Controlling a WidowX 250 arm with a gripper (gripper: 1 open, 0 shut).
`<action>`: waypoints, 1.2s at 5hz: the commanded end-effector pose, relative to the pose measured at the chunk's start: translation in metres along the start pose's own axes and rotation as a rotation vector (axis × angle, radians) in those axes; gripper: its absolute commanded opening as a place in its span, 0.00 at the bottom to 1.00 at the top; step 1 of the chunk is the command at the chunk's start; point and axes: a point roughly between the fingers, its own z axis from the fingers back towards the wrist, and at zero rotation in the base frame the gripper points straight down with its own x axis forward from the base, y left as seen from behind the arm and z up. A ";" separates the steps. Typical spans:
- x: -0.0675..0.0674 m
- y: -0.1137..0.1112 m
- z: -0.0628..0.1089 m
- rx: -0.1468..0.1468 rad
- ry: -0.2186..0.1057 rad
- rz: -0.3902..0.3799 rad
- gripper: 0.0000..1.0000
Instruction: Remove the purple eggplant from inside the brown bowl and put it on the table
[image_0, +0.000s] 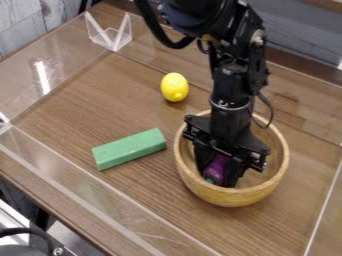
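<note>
The brown bowl stands on the table at the right front. Inside it lies the purple eggplant, only partly visible between the black fingers. My gripper reaches straight down into the bowl from the black arm above, and its fingers stand close on either side of the eggplant, shut on it. The eggplant still rests low in the bowl; its stem cap is partly visible.
A yellow lemon lies behind the bowl to the left. A green block lies left of the bowl. Low clear acrylic walls border the tabletop, with a clear stand at the back left.
</note>
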 end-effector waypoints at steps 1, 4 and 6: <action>0.002 0.002 0.022 -0.011 -0.053 0.005 0.00; 0.001 0.010 0.063 -0.033 -0.098 0.028 0.00; 0.012 0.016 0.067 -0.036 -0.127 0.049 0.00</action>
